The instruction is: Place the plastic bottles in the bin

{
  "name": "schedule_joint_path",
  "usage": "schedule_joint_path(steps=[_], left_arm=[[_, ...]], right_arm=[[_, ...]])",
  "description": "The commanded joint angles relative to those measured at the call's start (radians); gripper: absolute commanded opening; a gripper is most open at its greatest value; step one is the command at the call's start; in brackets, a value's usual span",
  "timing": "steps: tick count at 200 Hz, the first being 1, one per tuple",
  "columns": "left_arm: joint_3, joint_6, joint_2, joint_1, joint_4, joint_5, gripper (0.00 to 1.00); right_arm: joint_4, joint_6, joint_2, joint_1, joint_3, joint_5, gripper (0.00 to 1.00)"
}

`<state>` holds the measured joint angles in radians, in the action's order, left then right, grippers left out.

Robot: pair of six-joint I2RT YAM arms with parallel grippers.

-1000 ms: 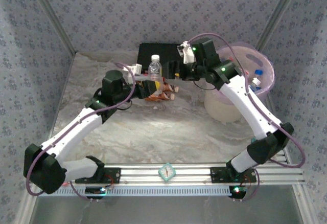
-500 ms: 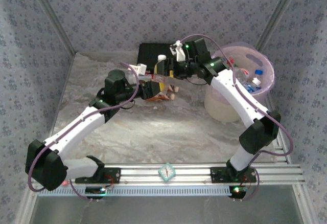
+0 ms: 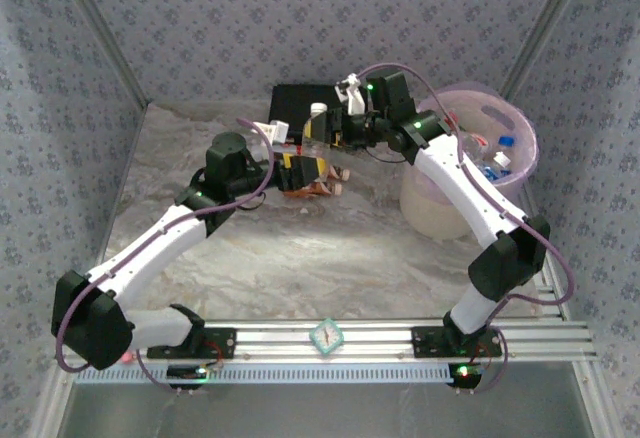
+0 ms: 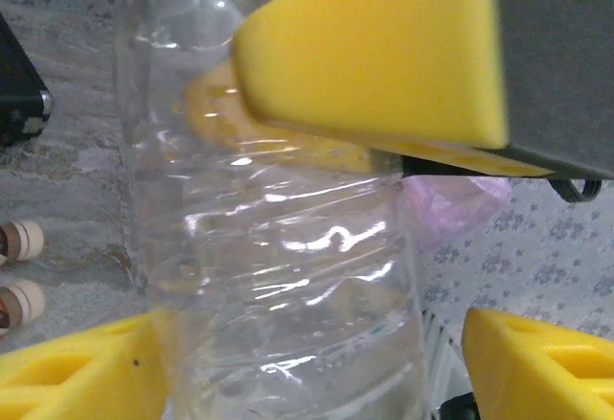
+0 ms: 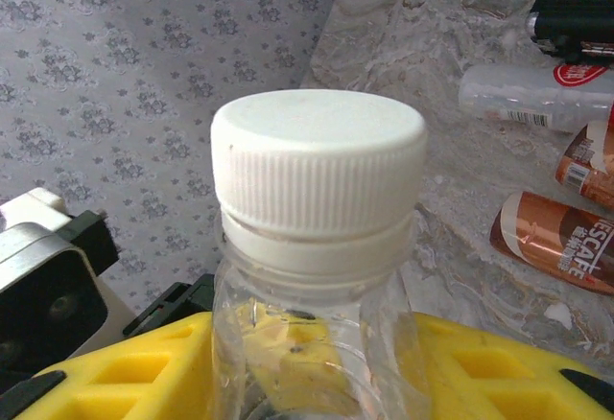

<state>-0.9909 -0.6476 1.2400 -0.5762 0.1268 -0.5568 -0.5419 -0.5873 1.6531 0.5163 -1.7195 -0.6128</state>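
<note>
We see the clear bottle [image 3: 314, 136] with a white cap held upright between the two arms above the far middle of the table [image 3: 300, 258]. It is just in front of the black case [image 3: 298, 98] and left of the bin [image 3: 435, 213], not in it. Its base does not touch the table. The right gripper [image 3: 336, 135] is closed on it high up. In the right wrist view its yellow fingers [image 5: 125, 362] sit against both sides just under the cap, and in the left wrist view one yellow pad [image 4: 374, 46] presses the upper body. The left gripper [image 4: 307, 367] is spread open around the lower body: one finger is at the bottle's edge and the other is clearly apart, so it has no grip. Brown bottles [image 3: 322, 186] lie on the table just beside the left gripper. Blue-capped bottles [image 3: 507, 142] sit inside the bin on its pink liner.
</note>
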Motion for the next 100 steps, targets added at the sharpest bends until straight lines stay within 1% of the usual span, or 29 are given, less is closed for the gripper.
schedule_joint_path(steps=[1, 21, 46, 63, 87, 100], left_arm=[[-0.043, 0.054, -0.03, -0.004, -0.032, 0.013, 0.88], [-0.037, 0.088, -0.067, -0.001, -0.089, 0.055, 0.96], [-0.026, 0.127, -0.12, 0.008, -0.162, 0.119, 0.98], [-0.044, 0.174, -0.124, 0.017, -0.241, 0.19, 0.98], [-0.08, 0.201, -0.084, 0.033, -0.288, 0.186, 0.98], [-0.103, 0.211, -0.052, 0.037, -0.303, 0.189, 0.98]], right_arm=[[-0.001, 0.009, 0.007, -0.029, -0.058, 0.02, 0.48], [-0.046, 0.04, 0.004, -0.078, -0.12, 0.038, 0.48], [-0.136, 0.11, -0.051, -0.182, -0.181, 0.082, 0.48], [-0.192, 0.151, -0.114, -0.3, -0.19, 0.098, 0.47], [-0.315, 0.198, -0.196, -0.465, -0.213, 0.139, 0.45], [-0.387, 0.23, -0.216, -0.56, -0.213, 0.113, 0.45]])
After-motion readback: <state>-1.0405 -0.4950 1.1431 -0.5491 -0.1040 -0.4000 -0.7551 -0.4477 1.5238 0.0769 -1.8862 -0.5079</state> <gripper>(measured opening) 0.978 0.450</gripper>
